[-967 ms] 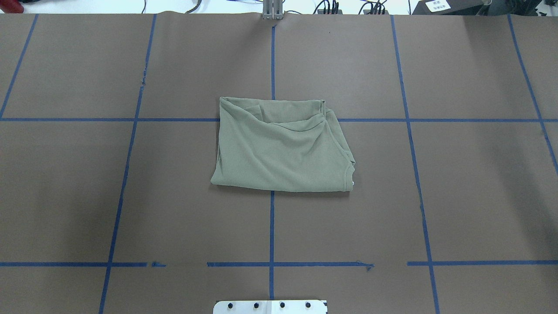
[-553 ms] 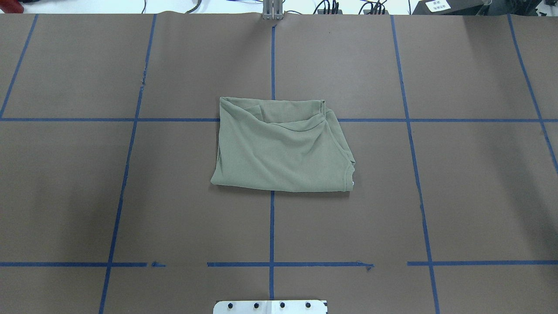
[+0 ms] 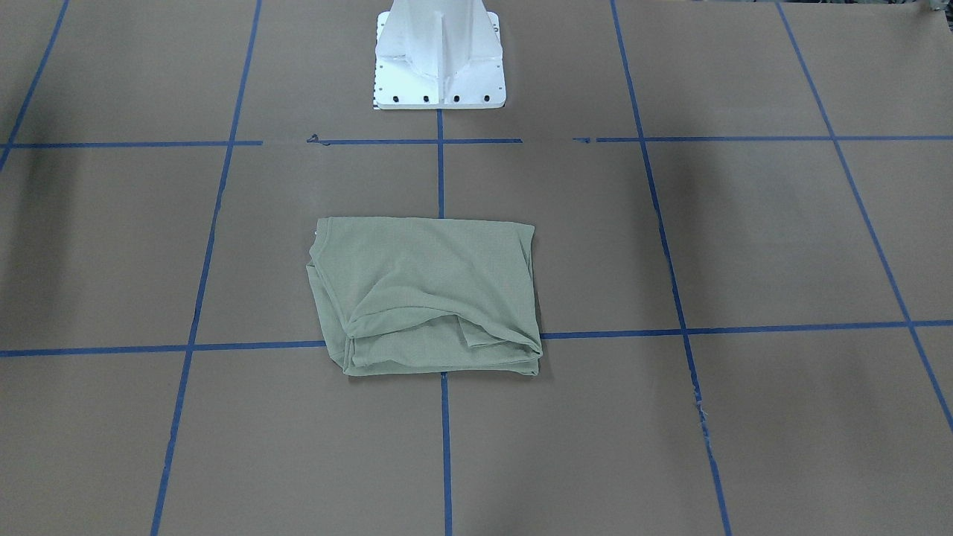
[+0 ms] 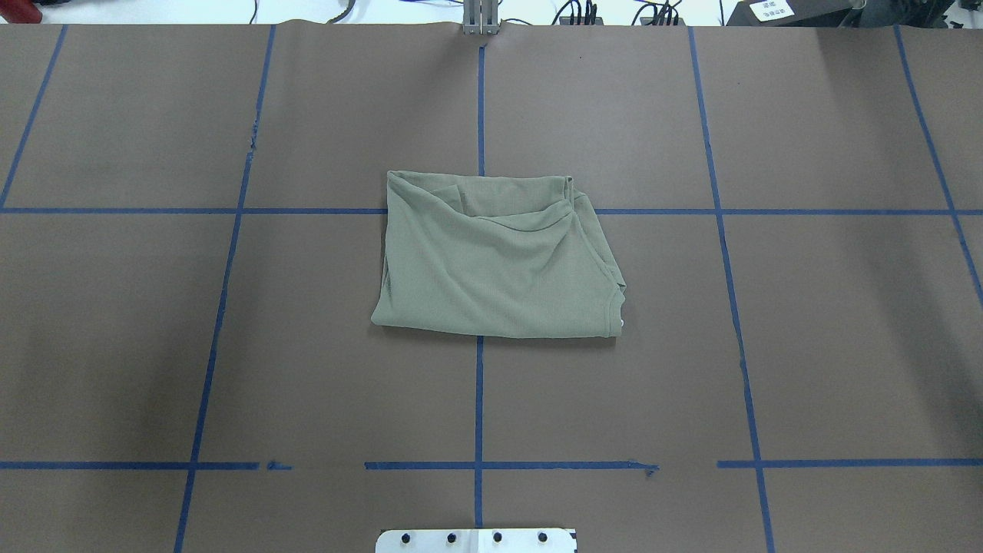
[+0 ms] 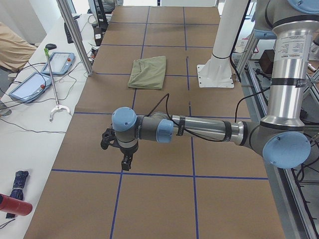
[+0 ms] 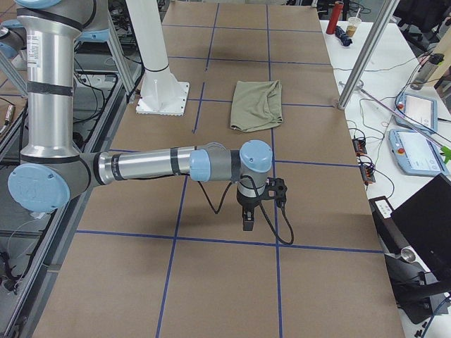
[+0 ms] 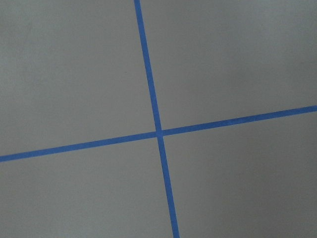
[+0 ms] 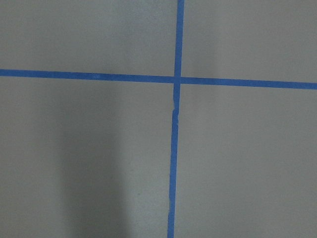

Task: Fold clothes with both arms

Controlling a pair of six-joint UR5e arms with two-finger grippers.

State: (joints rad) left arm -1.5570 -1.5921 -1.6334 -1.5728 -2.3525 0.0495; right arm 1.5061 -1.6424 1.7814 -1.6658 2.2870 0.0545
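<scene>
The sage-green shirt [image 4: 495, 257] lies folded into a rough rectangle at the table's middle, over the crossing of the blue tape lines. It also shows in the front-facing view [image 3: 428, 298] and in both side views [image 5: 148, 72] [image 6: 257, 105]. Neither arm is near it. My left gripper [image 5: 127, 163] hangs over the bare table at the left end, seen only in the exterior left view. My right gripper [image 6: 248, 220] hangs over the bare table at the right end, seen only in the exterior right view. I cannot tell whether either is open or shut.
The brown table [image 4: 768, 346] carries a grid of blue tape. The white pedestal base [image 3: 439, 59] stands at the robot's edge. Tablets [image 5: 37, 74] and cables lie on the white bench beyond the far edge, with metal posts [image 6: 359, 70] at that edge.
</scene>
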